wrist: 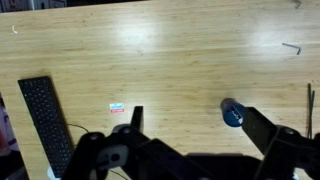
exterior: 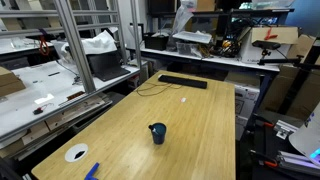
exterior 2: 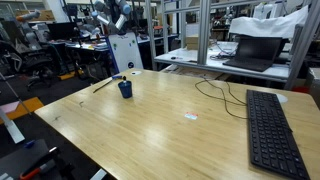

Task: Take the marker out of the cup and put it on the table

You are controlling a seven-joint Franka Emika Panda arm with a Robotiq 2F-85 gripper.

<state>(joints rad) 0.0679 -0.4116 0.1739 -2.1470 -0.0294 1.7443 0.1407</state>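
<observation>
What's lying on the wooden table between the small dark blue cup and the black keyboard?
A tiny white tag lies on the light wood table, shown in the wrist view between the black keyboard and the small dark blue cup.

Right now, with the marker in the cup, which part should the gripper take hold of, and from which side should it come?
I'd grip the marker by the short end poking above the rim of the cup, coming straight down. The cup's wall hides the rest, so only the top is free. The gripper, open, hangs above the table.
</observation>
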